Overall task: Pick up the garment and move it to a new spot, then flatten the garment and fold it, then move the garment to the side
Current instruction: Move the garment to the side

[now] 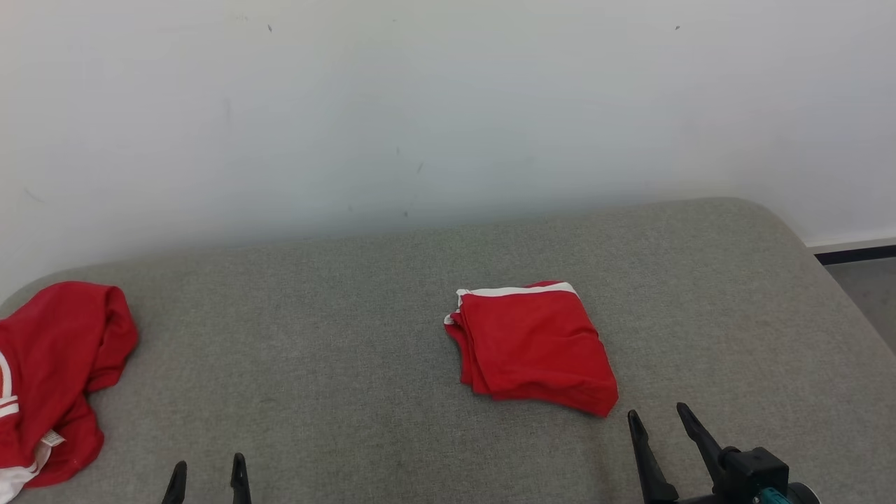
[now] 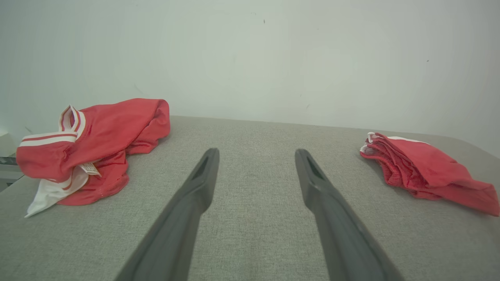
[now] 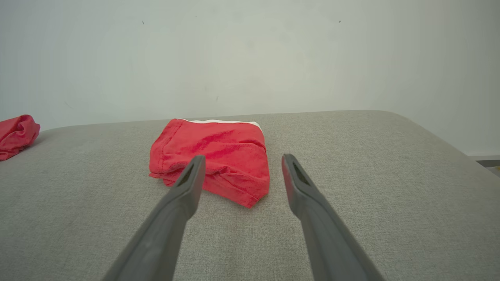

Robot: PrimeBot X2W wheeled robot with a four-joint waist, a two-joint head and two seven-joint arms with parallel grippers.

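A red garment (image 1: pixel 533 346) with a white band lies folded into a neat square on the grey padded table (image 1: pixel 336 336), right of centre; it also shows in the right wrist view (image 3: pixel 218 154) and the left wrist view (image 2: pixel 422 168). A second red garment (image 1: pixel 52 371) with white stripes lies crumpled at the table's left edge, also in the left wrist view (image 2: pixel 97 144). My right gripper (image 1: pixel 658 413) stands open just in front of the folded garment's near right corner, apart from it (image 3: pixel 243 157). My left gripper (image 1: pixel 208 465) is open over bare table between the two garments (image 2: pixel 256 153).
A pale wall (image 1: pixel 448 105) runs right behind the table. The table's rounded right edge drops to a floor with a dark skirting strip (image 1: pixel 854 253).
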